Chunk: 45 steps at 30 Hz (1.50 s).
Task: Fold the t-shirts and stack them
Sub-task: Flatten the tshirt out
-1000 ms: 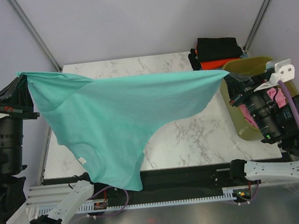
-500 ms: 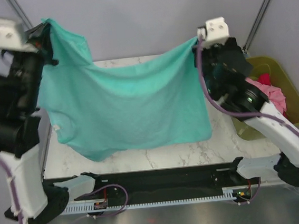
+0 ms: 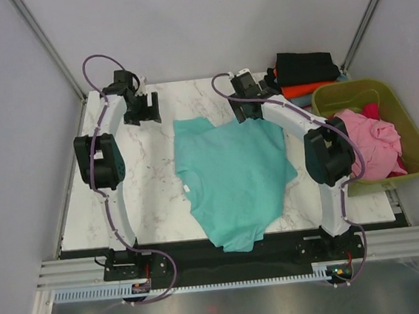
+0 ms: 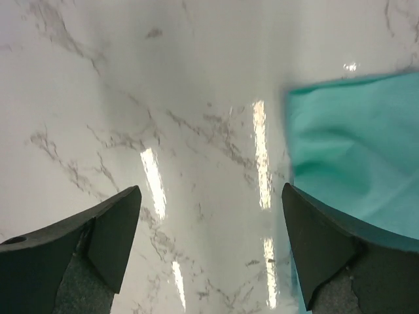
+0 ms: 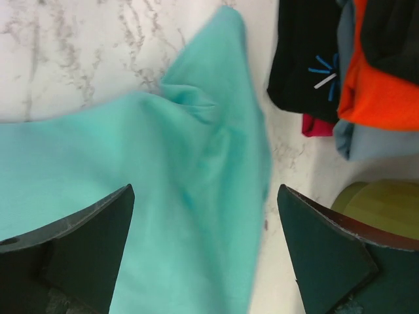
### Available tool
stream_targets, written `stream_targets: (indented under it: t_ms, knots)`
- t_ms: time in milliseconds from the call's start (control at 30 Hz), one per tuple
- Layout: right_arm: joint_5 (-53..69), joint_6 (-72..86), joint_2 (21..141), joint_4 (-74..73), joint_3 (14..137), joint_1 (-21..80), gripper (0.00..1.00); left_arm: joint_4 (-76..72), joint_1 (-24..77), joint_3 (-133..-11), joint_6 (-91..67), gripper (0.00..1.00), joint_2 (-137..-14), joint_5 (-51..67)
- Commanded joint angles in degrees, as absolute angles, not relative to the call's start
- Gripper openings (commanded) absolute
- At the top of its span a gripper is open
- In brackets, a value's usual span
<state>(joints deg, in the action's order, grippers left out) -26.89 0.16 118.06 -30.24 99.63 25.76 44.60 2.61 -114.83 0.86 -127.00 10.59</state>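
Half a second ago the teal t-shirt [image 3: 234, 177] hung stretched in the air between my two arms; now it lies dropped on the marble surface [image 3: 139, 201], in the middle of the overhead frame, its lower end reaching the near edge at bottom centre. It is spread but not square: the outline is lopsided and a ridge of cloth is bunched at its upper right corner. So I judge the laying-out done and the folding not yet begun, with some smoothing needed first. At the right edge sits the olive tub [image 3: 348, 88] with a pink tee [image 3: 375, 141] heaped in it, and above it, upper right, the stack of folded tees [image 3: 305, 73]. My left claw [image 4: 211, 222] is released, over bare marble just left of the shirt's edge. My right claw [image 5: 204, 226] is released too, hovering above that bunched corner.
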Motion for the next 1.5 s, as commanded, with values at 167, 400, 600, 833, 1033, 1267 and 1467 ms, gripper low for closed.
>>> stream_targets:
  t_ms: [167,400,600,833,1033,1267,1467]
  knots:
    - [-25.2,8.3,99.6,-23.7,86.4,26.0,0.98,41.9,3.5,-105.1,-7.8,0.94,-104.4,6.0]
    - [-15.4,13.8,94.5,-18.7,73.6,26.0,0.98,29.8,11.8,-78.9,-15.7,0.92,-94.7,8.3]
    - [-11.3,15.6,91.1,-16.7,67.8,26.0,0.98,27.9,16.6,-77.0,-18.4,0.91,-104.5,5.4]
    - [-8.2,16.4,83.7,-15.6,61.3,26.0,0.98,25.8,17.0,-82.1,-18.6,0.89,-112.0,2.3]
    - [-8.6,15.6,78.1,-15.7,57.3,26.0,0.98,25.1,17.0,-84.3,-18.0,0.7,-116.4,4.2]
    - [-8.5,15.4,77.9,-15.9,57.0,26.0,0.98,27.5,17.0,-86.9,-15.4,0.02,-118.6,1.9]
    - [-6.2,16.2,76.7,-16.1,56.6,26.0,0.98,37.3,11.9,-104.5,2.4,0.02,-119.4,-19.1]
